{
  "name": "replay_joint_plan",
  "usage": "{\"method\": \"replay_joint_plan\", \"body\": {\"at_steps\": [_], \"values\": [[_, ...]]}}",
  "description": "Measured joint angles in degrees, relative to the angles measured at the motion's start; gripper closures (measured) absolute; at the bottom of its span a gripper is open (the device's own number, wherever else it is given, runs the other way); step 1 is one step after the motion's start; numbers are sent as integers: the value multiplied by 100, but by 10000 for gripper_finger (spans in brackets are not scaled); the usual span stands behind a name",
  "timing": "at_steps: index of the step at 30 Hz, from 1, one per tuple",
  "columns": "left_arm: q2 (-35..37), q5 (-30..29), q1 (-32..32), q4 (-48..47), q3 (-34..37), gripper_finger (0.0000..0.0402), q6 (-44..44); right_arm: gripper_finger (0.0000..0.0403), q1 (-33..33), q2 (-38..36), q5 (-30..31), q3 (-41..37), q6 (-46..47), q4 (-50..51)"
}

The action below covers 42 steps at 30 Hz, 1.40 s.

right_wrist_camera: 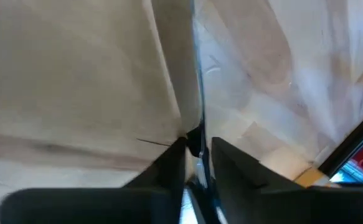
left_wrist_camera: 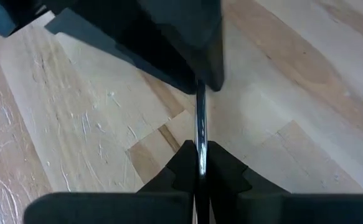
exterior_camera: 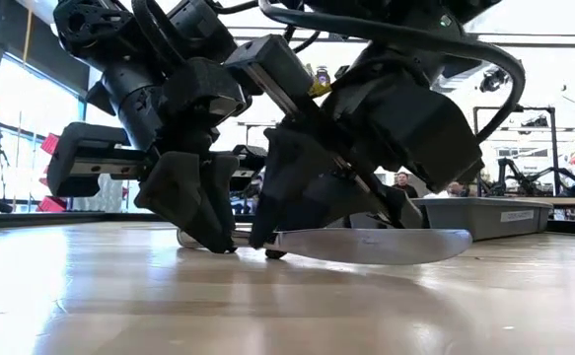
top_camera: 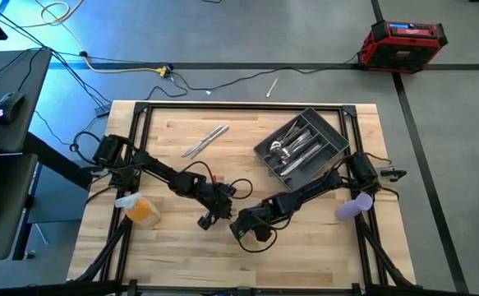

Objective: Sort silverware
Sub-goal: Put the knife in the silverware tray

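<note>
A silver knife (exterior_camera: 376, 246) is held low over the wooden table, near its front middle, with its blade running toward the right. My left gripper (top_camera: 211, 217) is shut on it from the left. My right gripper (top_camera: 244, 224), close beside it, is closing on the same knife. The dark grey tray (top_camera: 331, 141) at the far right holds several pieces of silverware (top_camera: 292, 148). Two more pieces (top_camera: 205, 140) lie flat on the table at the far middle. My left gripper pinches the knife's thin metal (left_wrist_camera: 200, 149) between its two fingers, slanting down from the table's left. The knife runs straight on ahead of the fingers, seen edge-on. In the low view the fingertips (exterior_camera: 213, 237) stand at the table top. My right gripper has the knife (right_wrist_camera: 197, 134) between its two fingers, slanting down from the right. The knife runs ahead of the fingers, seen edge-on. The blade (exterior_camera: 405, 247) sticks out level past the fingers toward the right, just over the table. I cannot tell whether it touches the wood.
An orange thing (top_camera: 143, 209) sits by the left arm and a purple one (top_camera: 355, 205) by the right arm. A black frame (top_camera: 247, 104) edges the table. One loose piece (top_camera: 272, 85) lies on the floor beyond the far edge. People show far behind the tray in the low view.
</note>
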State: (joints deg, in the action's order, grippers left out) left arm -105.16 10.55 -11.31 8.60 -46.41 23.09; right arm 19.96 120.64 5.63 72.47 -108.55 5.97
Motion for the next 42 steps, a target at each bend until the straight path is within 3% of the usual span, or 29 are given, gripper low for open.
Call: {"method": "replay_joint_plan", "body": {"at_steps": [2,7,17,22,24,29,35,38,42], "values": [[25,-209,-15,15,4,379,-28,390,46,2,79,2,146,87],[364,-734,-60,-203,22,331,-51,392,211,6,192,4,842,110],[2037,-2327,-482,-1171,17,256,10,401,443,-73,502,-38,2199,-252],[2744,-3604,-795,-1769,19,257,-1621,402,453,-762,1199,-22,3054,-469],[2904,-3803,-917,-1938,85,263,-2359,402,396,-1112,1483,-21,3612,-334],[2921,-3817,-1317,-2109,286,276,-3508,402,41,-2173,1775,-17,5271,1134],[2568,-3817,-1751,-1903,358,286,-4438,403,-946,-3019,682,-28,7601,4469],[2347,-3818,-1878,-1557,356,289,-4546,403,-1403,-3055,675,-47,7651,5545],[2033,-3822,-1923,-1194,354,289,-4406,403,-1925,-3052,739,-438,7031,5503]]}}
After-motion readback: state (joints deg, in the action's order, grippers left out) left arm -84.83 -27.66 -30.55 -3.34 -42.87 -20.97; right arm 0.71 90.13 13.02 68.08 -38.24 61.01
